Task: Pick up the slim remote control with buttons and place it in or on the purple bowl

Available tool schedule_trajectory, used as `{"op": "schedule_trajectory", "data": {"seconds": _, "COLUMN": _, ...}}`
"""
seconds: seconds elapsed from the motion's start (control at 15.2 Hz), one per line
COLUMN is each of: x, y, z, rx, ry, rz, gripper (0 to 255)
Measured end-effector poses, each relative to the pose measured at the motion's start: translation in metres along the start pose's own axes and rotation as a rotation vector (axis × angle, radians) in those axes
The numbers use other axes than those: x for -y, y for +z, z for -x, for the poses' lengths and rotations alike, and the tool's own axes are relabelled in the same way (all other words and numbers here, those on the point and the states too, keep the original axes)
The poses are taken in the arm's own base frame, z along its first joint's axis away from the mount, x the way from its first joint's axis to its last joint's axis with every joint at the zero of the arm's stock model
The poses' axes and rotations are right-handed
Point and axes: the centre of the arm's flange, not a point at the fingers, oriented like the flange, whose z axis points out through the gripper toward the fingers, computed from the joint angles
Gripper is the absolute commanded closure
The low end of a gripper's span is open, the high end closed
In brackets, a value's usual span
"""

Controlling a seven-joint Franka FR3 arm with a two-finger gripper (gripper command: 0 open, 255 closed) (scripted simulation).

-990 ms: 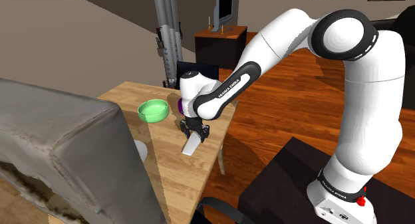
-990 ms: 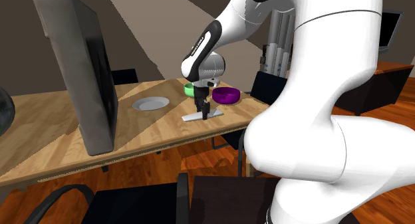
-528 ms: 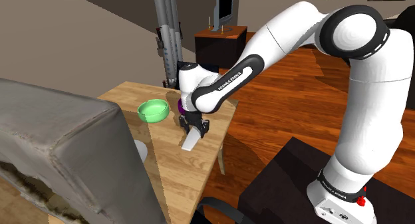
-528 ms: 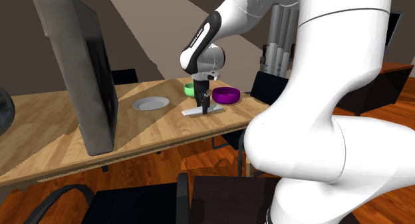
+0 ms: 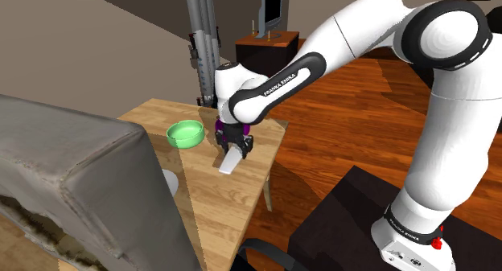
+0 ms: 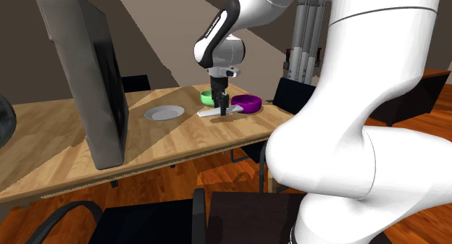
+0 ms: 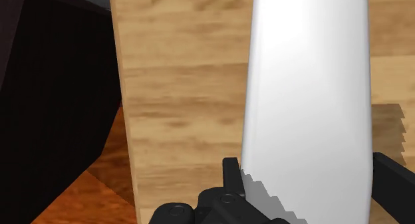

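The remote is drawn as a plain white slim bar, with no buttons visible. My gripper is shut on its upper end and holds it tilted, clear of the wooden table. The purple bowl sits just behind the gripper, mostly hidden by it. In the second exterior view the remote hangs from the gripper right beside the purple bowl. In the wrist view the white remote runs away from the gripper, clasped between the black fingers.
A green bowl stands beside the purple one, and a white plate lies further along the table. A big grey slab stands upright on the table. Dark chairs sit at the table's edge.
My gripper has lifted the remote off the table and carried it toward the purple bowl. The arm's elbow has risen.
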Motion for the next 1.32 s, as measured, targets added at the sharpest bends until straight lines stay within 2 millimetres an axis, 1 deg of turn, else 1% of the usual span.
{"op": "schedule_trajectory", "data": {"seconds": 0.92, "x": 0.001, "y": -0.072, "z": 0.001, "rx": 0.0, "ry": 0.0, "rz": 0.0, "gripper": 255}}
{"op": "schedule_trajectory", "data": {"seconds": 1.06, "x": 0.009, "y": -0.077, "z": -0.013, "rx": 0.0, "ry": 0.0, "rz": 0.0, "gripper": 255}}
{"op": "schedule_trajectory", "data": {"seconds": 1.12, "x": 0.014, "y": -0.075, "z": -0.025, "rx": 0.0, "ry": 0.0, "rz": -0.001, "gripper": 255}}
{"op": "schedule_trajectory", "data": {"seconds": 1.25, "x": 0.029, "y": -0.078, "z": -0.046, "rx": 0.0, "ry": 0.0, "rz": 0.0, "gripper": 255}}
{"op": "schedule_trajectory", "data": {"seconds": 1.32, "x": 0.033, "y": -0.075, "z": -0.057, "rx": 0.001, "ry": 0.0, "rz": 0.0, "gripper": 255}}
